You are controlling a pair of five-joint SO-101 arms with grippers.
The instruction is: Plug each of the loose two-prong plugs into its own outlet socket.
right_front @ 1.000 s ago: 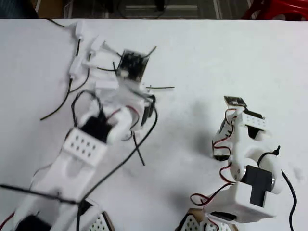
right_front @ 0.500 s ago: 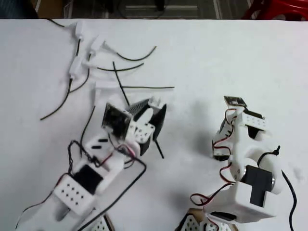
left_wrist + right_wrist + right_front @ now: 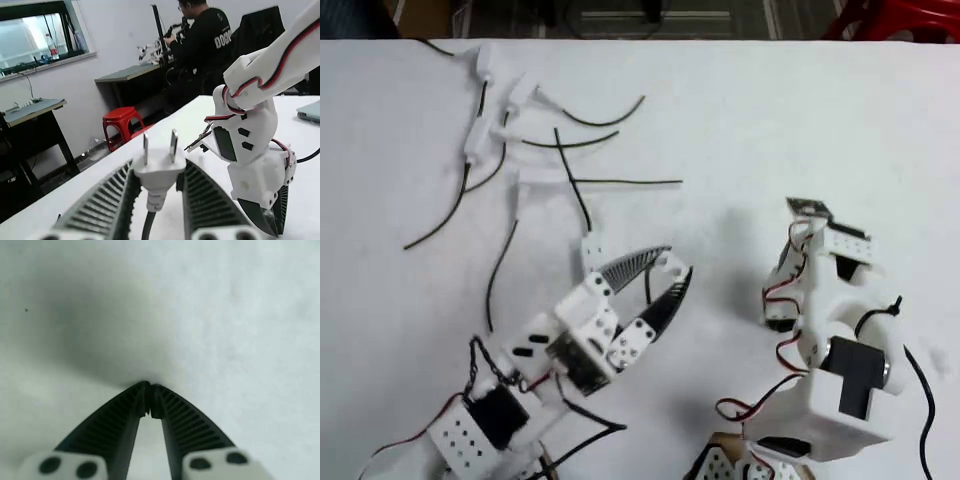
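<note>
Clamped between the ribbed jaws of the left gripper: one white plug, seemingly clear of the table, prongs pointing out past the tips, black cord trailing back between the jaws. Gripped on the flanks of the body, behind the prongs; looks a sound hold, with both blades free. Probably light. Hard smooth plastic, stiff metal blades, limp cord. Likely to swivel or slide back in the jaws under an insertion push, so best squeezed firmly and kept square. Shut tight on nothing: right gripper, tips down at the table. Scattered toward the far left of the table, well apart from the held plug: more white pieces on black cords, kind unclear.
</note>
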